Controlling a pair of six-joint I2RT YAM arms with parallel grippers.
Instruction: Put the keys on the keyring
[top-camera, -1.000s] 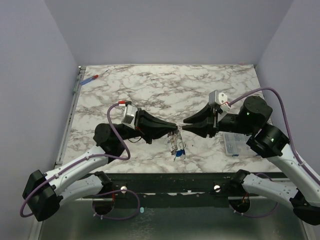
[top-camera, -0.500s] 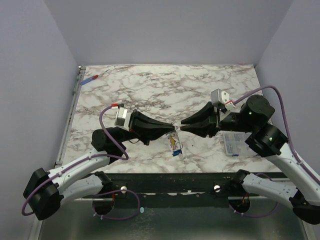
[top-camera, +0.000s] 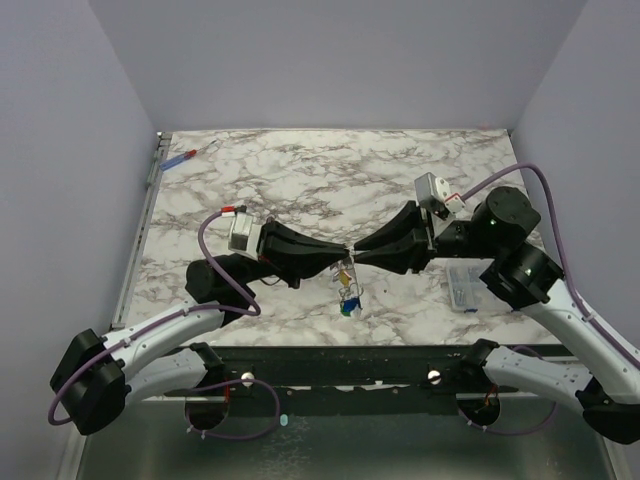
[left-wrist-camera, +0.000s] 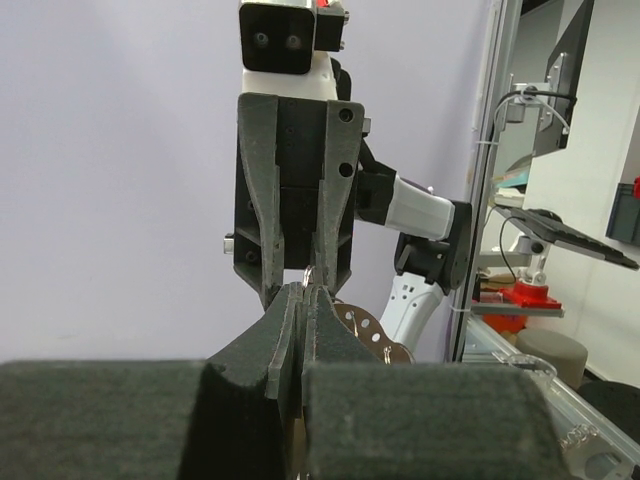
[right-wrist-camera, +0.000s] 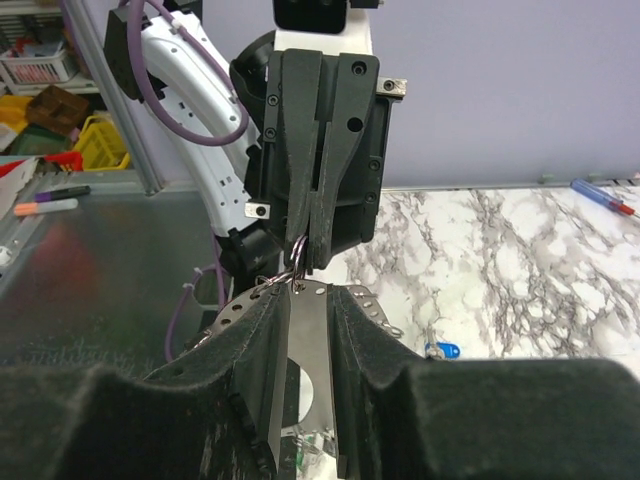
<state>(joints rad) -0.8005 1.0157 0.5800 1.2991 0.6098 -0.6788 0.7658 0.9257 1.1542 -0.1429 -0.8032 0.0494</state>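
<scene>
From 9 o'clock, the left gripper (top-camera: 343, 254) is kept with its fingers clenched on the thin silver wire keyring (right-wrist-camera: 296, 262), so that the loop is steadied in mid-air above the marble tabletop (top-camera: 300, 180). The small silver keys with coloured tags (top-camera: 348, 292) are left dangling at 6 o'clock beneath it. From 3 o'clock, the right gripper (top-camera: 360, 252) is brought tip to tip, with nothing yet grasped between its slightly open fingers, apparently for threading. Compared with a second earlier, the left wrist is shifted towards 9 o'clock and the right fingers are narrowed slightly.
</scene>
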